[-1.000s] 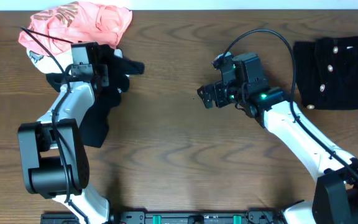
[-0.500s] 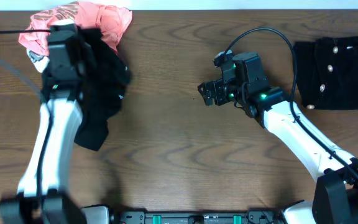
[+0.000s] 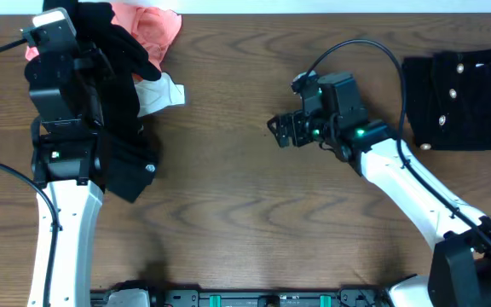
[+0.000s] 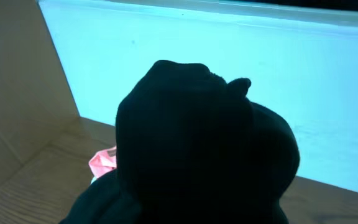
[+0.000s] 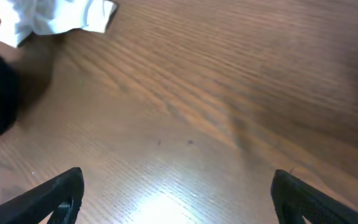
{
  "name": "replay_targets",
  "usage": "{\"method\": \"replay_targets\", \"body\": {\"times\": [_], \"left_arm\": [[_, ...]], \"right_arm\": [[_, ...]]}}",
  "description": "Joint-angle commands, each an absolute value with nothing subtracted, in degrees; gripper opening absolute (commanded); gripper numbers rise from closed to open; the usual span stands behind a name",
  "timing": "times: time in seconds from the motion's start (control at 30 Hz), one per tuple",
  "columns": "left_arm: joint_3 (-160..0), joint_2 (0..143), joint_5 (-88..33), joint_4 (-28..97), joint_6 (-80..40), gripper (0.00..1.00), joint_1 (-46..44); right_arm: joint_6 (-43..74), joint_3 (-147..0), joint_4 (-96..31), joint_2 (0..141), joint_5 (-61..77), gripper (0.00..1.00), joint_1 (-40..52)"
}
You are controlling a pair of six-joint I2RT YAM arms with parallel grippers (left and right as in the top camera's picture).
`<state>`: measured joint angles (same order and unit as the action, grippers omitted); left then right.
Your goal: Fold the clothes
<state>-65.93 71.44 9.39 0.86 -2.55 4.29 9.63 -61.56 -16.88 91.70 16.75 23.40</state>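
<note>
My left pincer (image 3: 88,38) is clenched on a limp black fabric garment (image 3: 122,145). In its wrist camera the bunched cloth (image 4: 197,149) hides the fingers entirely, so I judge the hold from how the fabric hangs off the raised arm down to the brown wooden table (image 3: 245,213) at the left side. I cannot tell which part I have pinched: hem, shoulder or a stray fold.

Touching the black cloth's side is a small crumpled white garment (image 3: 160,94), and beyond it, at the far edge, lies a crumpled coral-pink garment (image 3: 156,26). My right pincer (image 3: 281,130) is released, jaws wide with nothing between them, low over bare wood near the middle. A flat black knit garment with pale buttons (image 3: 459,98) sits well apart at the far right.

The step, as I read it, is getting the black piece clear of the heap and spread flat. I would carry it toward the middle high enough that its tail does not drag the white one along. Then the free pincer should take a second corner before I lower, since a single bunched grip will likely drop it twisted.
</note>
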Motion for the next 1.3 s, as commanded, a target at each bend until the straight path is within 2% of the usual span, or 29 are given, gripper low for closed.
{"method": "replay_targets", "body": {"times": [0.0, 0.13, 0.27, 0.5, 0.7, 0.93, 1.27], "left_arm": [[-67.7, 69.7, 7.3, 0.2, -5.9, 0.06, 4.1], [-68.4, 68.0, -1.0, 1.2, -9.8, 0.06, 3.2], [-68.6, 65.3, -4.4, 1.4, -12.2, 0.06, 0.1], [-68.7, 58.7, -4.7, 1.2, -13.6, 0.06, -6.1], [-68.7, 55.1, -0.1, 1.5, -13.4, 0.06, -6.3], [-68.7, 55.0, 0.0, 2.7, -13.0, 0.06, -6.3], [-68.7, 55.0, 0.0, 2.5, -13.5, 0.06, -6.3]], "right_arm": [[10.2, -62.6, -16.3, 91.8, 20.7, 0.95, 24.7], [10.2, -62.6, -13.7, 91.1, 26.9, 0.95, 24.8], [10.2, -62.6, -12.0, 89.7, 30.3, 0.95, 24.8], [10.2, -62.6, -11.3, 87.1, 33.5, 0.96, 24.8], [10.0, -62.6, -11.3, 83.2, 35.0, 0.97, 24.8], [10.0, -62.6, -11.0, 79.2, 37.3, 0.97, 25.2], [8.5, -62.6, -6.2, 79.9, 35.2, 0.97, 34.7]]}}
